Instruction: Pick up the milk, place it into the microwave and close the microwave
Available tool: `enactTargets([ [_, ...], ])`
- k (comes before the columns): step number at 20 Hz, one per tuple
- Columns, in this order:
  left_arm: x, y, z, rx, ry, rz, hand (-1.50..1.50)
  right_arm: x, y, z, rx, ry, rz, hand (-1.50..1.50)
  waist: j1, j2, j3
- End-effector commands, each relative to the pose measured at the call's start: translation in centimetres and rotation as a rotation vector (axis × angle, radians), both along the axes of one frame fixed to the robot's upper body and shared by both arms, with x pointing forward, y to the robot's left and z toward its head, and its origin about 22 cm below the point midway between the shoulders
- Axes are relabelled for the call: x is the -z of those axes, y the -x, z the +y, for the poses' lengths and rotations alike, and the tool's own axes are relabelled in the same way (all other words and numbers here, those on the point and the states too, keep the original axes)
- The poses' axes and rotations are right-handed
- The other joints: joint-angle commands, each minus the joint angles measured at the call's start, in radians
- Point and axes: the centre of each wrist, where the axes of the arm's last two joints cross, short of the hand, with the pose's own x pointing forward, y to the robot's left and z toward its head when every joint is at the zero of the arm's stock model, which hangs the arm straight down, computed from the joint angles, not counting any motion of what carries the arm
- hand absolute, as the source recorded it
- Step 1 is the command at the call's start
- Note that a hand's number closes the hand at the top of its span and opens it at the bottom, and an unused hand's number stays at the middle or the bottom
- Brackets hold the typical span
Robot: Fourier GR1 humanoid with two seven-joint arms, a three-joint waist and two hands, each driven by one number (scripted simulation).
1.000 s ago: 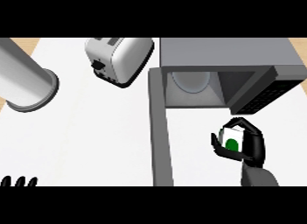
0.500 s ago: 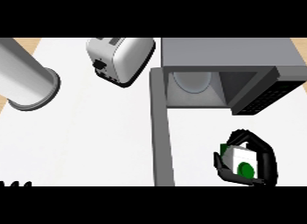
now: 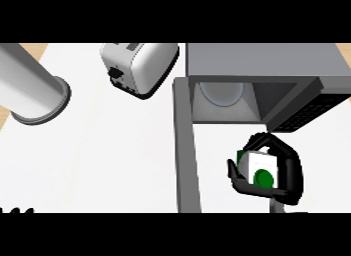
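You are looking steeply down at the white bench (image 3: 97,160), where the right robot hand (image 3: 290,174) is curling its fingers and thumb round a small white milk carton (image 3: 258,164) marked with a green disc. The carton is sitting inside that grip, out in front of the open grey box-shaped microwave (image 3: 266,62), just below its mouth and near the dark control panel (image 3: 311,107) on the oven's right side. It is not lying inside the cavity.

The microwave's flat grey door (image 3: 185,165) is standing swung wide, running as a long strip from the cavity's left corner toward the view's lower edge, just left of the held carton. Inside the cavity a pale round turntable plate (image 3: 222,92) is showing.

To the microwave's left, a silver toaster with a black lever and base is sitting at the back of the bench. Further left, a large grey cylinder (image 3: 26,85) is leaning in from the upper corner.

Of the left robot hand (image 3: 8,210), only black fingertips are showing at the lower left edge. They are pointing up, straight and holding nothing, resting well apart from the carton.
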Motion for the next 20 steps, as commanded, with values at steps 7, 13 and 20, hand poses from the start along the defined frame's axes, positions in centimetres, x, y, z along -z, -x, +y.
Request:
enactTargets([
  [7, -1.6, 1.0, 0.8, -0.018, -0.010, 0.001, -1.50, -0.4, -6.6, 3.2, 0.022, 0.108, 0.055, 1.50, 0.012, 0.002, 0.001],
  [13, -0.7, 0.2, 1.2, 0.002, -0.004, 0.005, -1.50, 0.1, -11.2, 4.6, 0.103, 0.158, 0.138, 1.50, 0.018, 0.005, 0.001],
  [20, -0.8, 0.6, 1.4, 0.001, -0.003, 0.015, -1.50, 3.7, -13.2, 3.7, 0.146, 0.147, 0.183, 1.50, 0.033, 0.012, 0.002],
])
